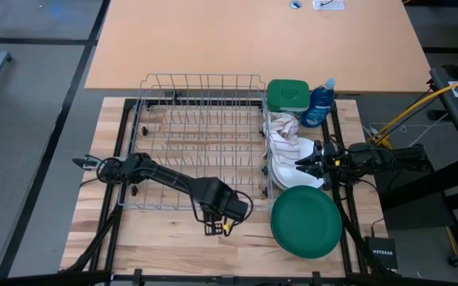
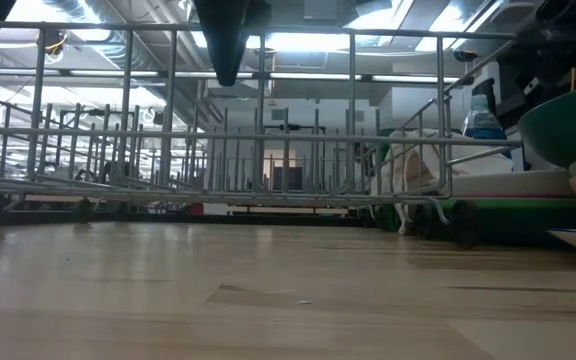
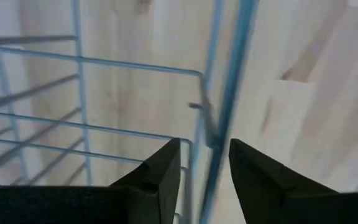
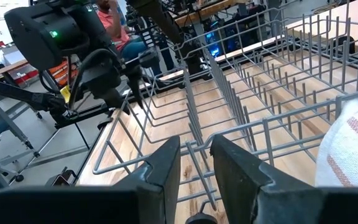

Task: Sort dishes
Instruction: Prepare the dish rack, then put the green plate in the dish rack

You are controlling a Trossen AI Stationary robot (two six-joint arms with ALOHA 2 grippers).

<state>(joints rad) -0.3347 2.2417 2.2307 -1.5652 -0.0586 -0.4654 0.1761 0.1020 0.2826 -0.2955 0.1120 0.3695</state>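
Left gripper (image 3: 205,177) has its jaws parted a little, straddling a thin rack wire at the front edge of the wire dish rack (image 1: 201,135), holding nothing. From above, the left gripper (image 1: 223,225) sits just off the rack's front edge over bare table (image 1: 173,246). Right gripper (image 4: 194,168) jaws also stand slightly apart, nothing between them, no dish pinched; from above it (image 1: 302,165) is at the rack's right side, over the plates. Dishes lie right of the rack: large dark green plate (image 1: 306,221) on top of other dishes at front, white plates (image 1: 289,163) stacked just behind it, touching the beige-and-white cloth (image 1: 281,125). Behind those, a green square-lidded tub (image 1: 287,95) and blue bottle (image 1: 319,105). Rack holds no plates. A person (image 4: 112,18) sits in the room beyond.
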